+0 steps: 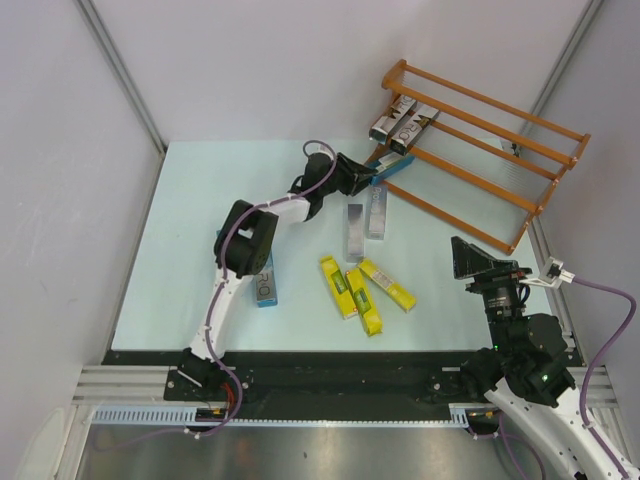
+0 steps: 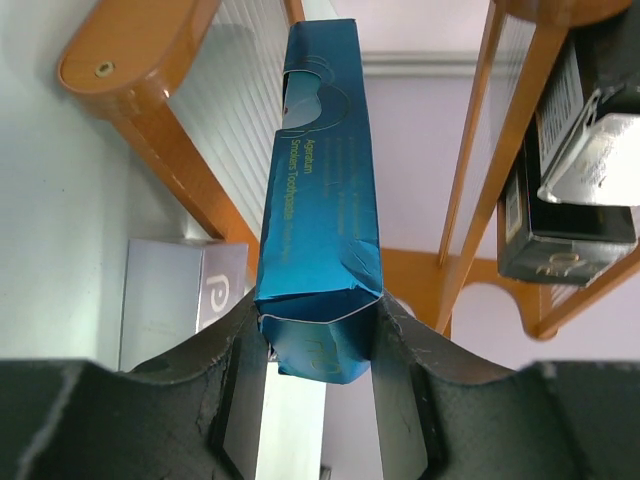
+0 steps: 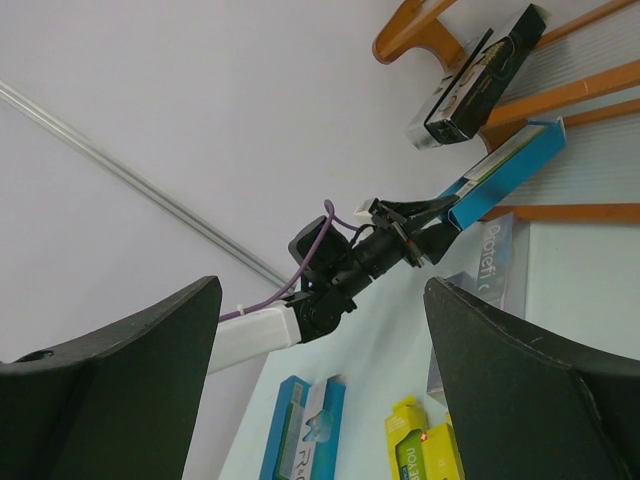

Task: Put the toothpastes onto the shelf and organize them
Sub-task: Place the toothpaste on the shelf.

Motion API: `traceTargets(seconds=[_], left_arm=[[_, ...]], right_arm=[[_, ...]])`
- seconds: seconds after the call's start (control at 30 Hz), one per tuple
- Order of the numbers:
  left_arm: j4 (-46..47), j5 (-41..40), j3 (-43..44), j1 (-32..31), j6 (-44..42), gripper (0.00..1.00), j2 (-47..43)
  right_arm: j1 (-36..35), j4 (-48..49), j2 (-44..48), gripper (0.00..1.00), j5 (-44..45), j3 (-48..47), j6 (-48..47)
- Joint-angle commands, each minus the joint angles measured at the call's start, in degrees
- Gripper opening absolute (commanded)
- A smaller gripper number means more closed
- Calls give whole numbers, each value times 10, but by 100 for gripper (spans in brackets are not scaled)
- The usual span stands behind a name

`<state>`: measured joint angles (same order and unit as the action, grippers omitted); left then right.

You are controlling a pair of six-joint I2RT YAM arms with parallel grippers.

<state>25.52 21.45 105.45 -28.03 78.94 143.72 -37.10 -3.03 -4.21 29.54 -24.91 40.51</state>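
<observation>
Left jaws: the left gripper (image 2: 318, 340) is closed on the near end of a blue carton (image 2: 318, 180); the carton's end flap is creased between the pads.
Held carton: it is lifted off the table (image 1: 190, 250), and its far end is at the near left corner of the shelf (image 1: 480, 140), between the side frame and a thin rail.
Right jaws: the right gripper (image 1: 478, 260) is spread wide with nothing between the fingers. It is held over the table's right side, near the shelf's right end.
Room: bare table is seen between the shelf's front rail and the yellow cartons (image 1: 360, 290).
In the way: two silver cartons (image 1: 365, 222) lie just beside the held carton, and two dark cartons (image 1: 400, 122) rest on the shelf's left end.
Elsewhere: a second blue carton (image 1: 265, 285) lies by the left arm.
</observation>
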Motion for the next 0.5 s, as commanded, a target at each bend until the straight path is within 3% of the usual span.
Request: traceTargets(seconds=[0.0, 0.17, 0.47], left_arm=[[24, -56, 48, -14, 33, 35, 2], [1, -79, 121, -22, 43, 36, 36], [-34, -149, 130, -37, 44, 43, 47]], right_arm=[[2, 0, 7, 88, 13, -20, -1], [2, -8, 6, 89, 13, -20, -2], [3, -12, 5, 89, 16, -21, -4]])
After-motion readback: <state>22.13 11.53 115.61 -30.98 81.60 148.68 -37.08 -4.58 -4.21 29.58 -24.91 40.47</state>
